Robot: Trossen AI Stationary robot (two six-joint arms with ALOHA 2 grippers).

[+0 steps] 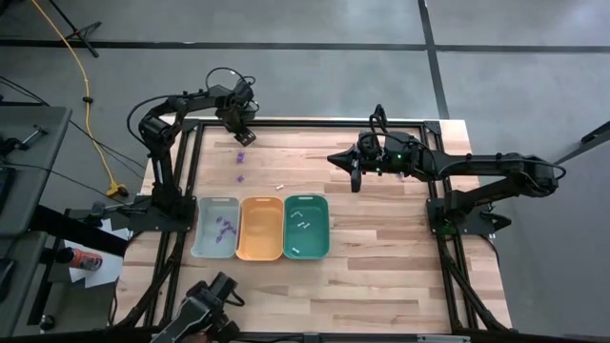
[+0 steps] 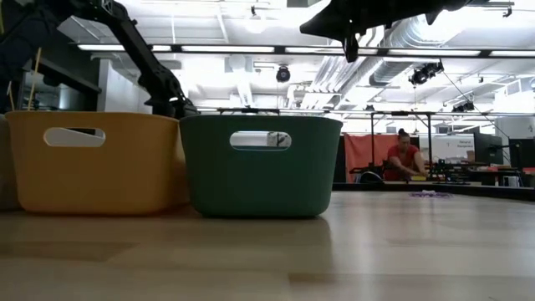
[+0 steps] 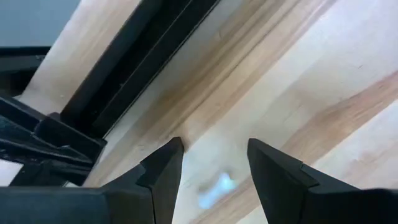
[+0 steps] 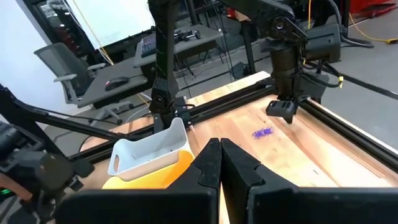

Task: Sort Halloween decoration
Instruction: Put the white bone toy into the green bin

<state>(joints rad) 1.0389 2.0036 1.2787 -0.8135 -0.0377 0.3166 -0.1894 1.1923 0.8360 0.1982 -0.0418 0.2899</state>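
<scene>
My left gripper (image 1: pixel 240 134) is open, pointing down near the table's far edge. A small white piece (image 3: pixel 214 186) lies on the wood between its two fingers, which stand apart from it. Two purple pieces (image 1: pixel 242 155) (image 1: pixel 240 177) and a white stick-like piece (image 1: pixel 281 185) lie loose on the table nearer the trays. The grey tray (image 1: pixel 203 238) holds several purple pieces, and the teal tray (image 1: pixel 322 233) holds white pieces. The orange tray (image 1: pixel 260 250) stands between them. My right gripper (image 1: pixel 355 179) is shut and empty, above the table's middle. It also shows in its own wrist view (image 4: pixel 216 155).
The three trays stand side by side just left of the table's middle. A black frame rail (image 3: pixel 143 56) runs along the far edge close to my left gripper. Bare wood lies to the right of the teal tray (image 2: pixel 259 167). A person (image 2: pixel 405 159) sits far behind the table.
</scene>
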